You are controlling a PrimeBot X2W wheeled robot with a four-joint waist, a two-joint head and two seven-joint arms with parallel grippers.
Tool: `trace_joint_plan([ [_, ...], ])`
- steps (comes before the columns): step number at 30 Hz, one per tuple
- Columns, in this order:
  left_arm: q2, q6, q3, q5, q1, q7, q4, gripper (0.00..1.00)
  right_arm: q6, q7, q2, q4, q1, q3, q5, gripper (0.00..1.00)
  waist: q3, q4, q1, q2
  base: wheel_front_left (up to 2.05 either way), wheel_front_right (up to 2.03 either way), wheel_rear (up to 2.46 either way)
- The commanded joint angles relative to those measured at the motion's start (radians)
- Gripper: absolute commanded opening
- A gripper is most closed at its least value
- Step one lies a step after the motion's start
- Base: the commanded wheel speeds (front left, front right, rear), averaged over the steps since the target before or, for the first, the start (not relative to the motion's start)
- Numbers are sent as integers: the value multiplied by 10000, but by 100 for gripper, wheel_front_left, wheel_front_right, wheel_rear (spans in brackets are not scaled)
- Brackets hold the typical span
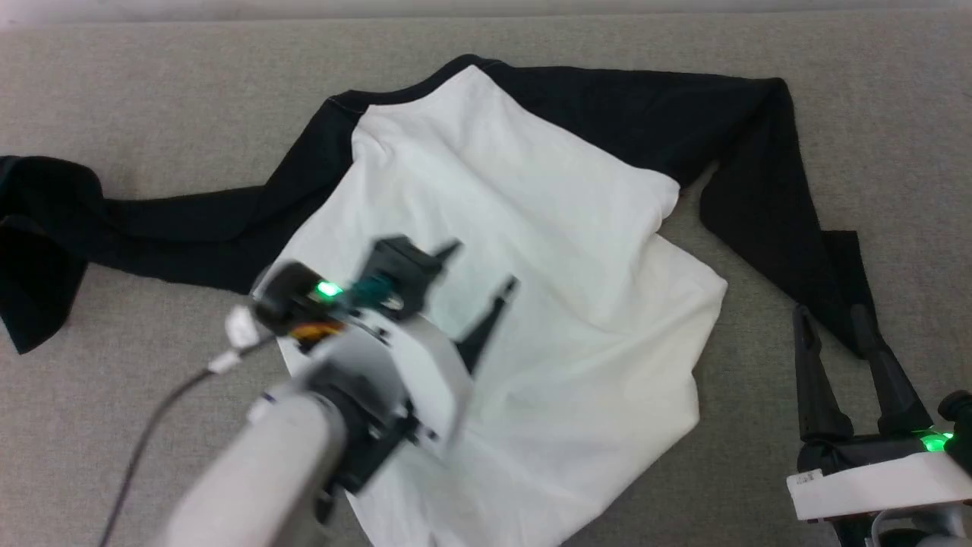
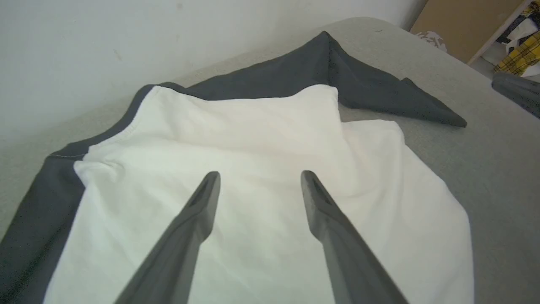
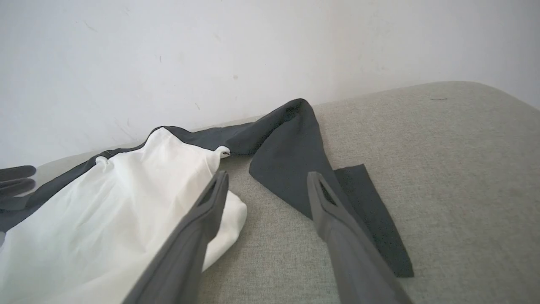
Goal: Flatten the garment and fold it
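Note:
The garment (image 1: 531,228) lies spread on the grey couch cushion, white body in the middle with some wrinkles, black sleeves to both sides. One sleeve runs far left and bunches up; the other bends down on the right. My left gripper (image 1: 483,267) hovers open over the white body (image 2: 261,139), nothing between its fingers. At the lower right, my right gripper (image 1: 834,315) stands open, its fingertips beside the cuff end of the right sleeve (image 3: 295,169). In the right wrist view the white body's right edge shows behind the left finger and reaches between the fingers.
The grey cushion (image 1: 152,99) carries the whole shirt, with bare fabric at the front right (image 3: 464,190). A white wall (image 2: 126,38) rises behind it. A cardboard box (image 2: 460,25) and a yellow checked item (image 2: 521,55) sit beyond the cushion's far end.

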Motion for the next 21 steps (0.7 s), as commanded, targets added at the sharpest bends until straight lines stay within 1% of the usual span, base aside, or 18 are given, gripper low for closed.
trace_joint_plan([
  [1, -269, -7, -400, -60, 252, 187, -118, 100, -7, 52, 18, -51, 13, 23, 27, 100, 72, 76, 3, 0, 0, 0, 0],
  [4, -548, -192, -1173, 278, 266, 379, 233, 100, -7, 80, 18, -82, -78, 34, 10, 100, 173, 68, 3, 0, 0, 0, 0],
  [8, -783, -487, -2084, 677, 160, 910, 1374, 100, -7, 115, 18, -104, -170, 75, -12, 100, 237, -42, 3, 0, 0, 0, 0],
  [12, -996, -714, -2651, 748, 20, 1441, 2344, 100, -7, 76, 18, -43, -191, 49, 24, 100, 216, -212, 3, 0, 0, 0, 0],
  [16, -1010, -887, -3070, 948, -159, 1595, 2965, 100, -7, 13, 18, 61, -188, 57, 86, 100, 152, -350, 3, 0, 0, 0, 0],
  [17, -989, -921, -3157, 989, -193, 1631, 3097, 69, -7, -8, 18, 89, -189, 53, 106, 100, 134, -369, 3, 0, 0, 0, 0],
  [18, -987, -940, -3199, 1000, -214, 1607, 3201, 6, -7, -27, 18, 117, -194, 55, 121, 100, 110, -388, 3, 0, 0, 0, 0],
  [19, -996, -952, -3220, 993, -224, 1567, 3277, 0, -7, -46, 18, 144, -200, 56, 136, 100, 84, -400, 3, 0, 0, 0, 0],
  [21, -1024, -976, -3271, 995, -270, 1467, 3325, 0, -7, -82, 18, 204, -202, 40, 159, 100, 5, -394, 3, 0, 0, 0, 0],
])
